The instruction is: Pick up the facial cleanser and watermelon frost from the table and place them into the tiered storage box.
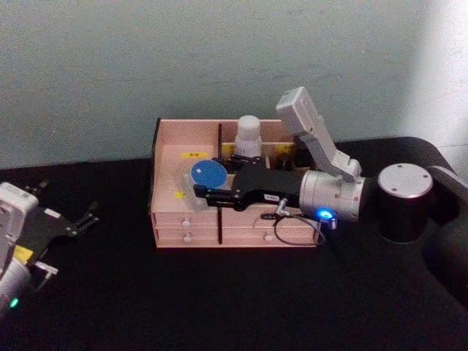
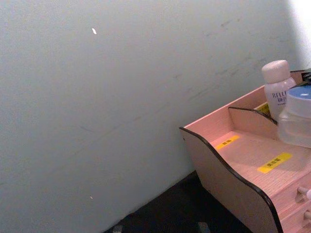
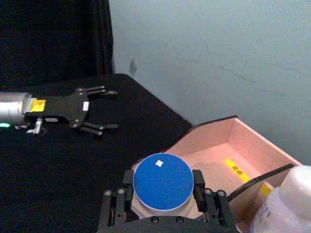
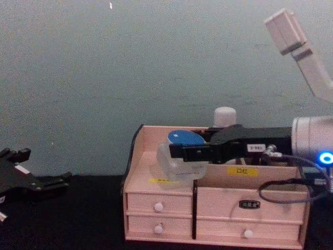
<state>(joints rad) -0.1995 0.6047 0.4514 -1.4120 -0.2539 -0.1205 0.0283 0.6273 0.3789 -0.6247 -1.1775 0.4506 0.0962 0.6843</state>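
The watermelon frost (image 1: 207, 174), a clear jar with a blue lid, is held slightly tilted in my right gripper (image 1: 202, 190), which is shut on it from both sides (image 3: 163, 191). The jar (image 4: 179, 156) hangs low over the front left compartment of the tiered storage box (image 1: 183, 139); I cannot tell if it touches the floor. In a rear compartment of the box, the facial cleanser (image 1: 248, 134), a white bottle (image 4: 225, 115), stands upright just behind the gripper. My left gripper (image 1: 77, 238) rests open over the table at the far left, well away from the box.
The box (image 4: 218, 195) stands against a pale blue-green wall on a black table (image 1: 219, 300). A black cable (image 1: 292, 228) from my right wrist loops in front of the right drawers. Small dark items (image 1: 281, 157) sit in the box's right rear compartment.
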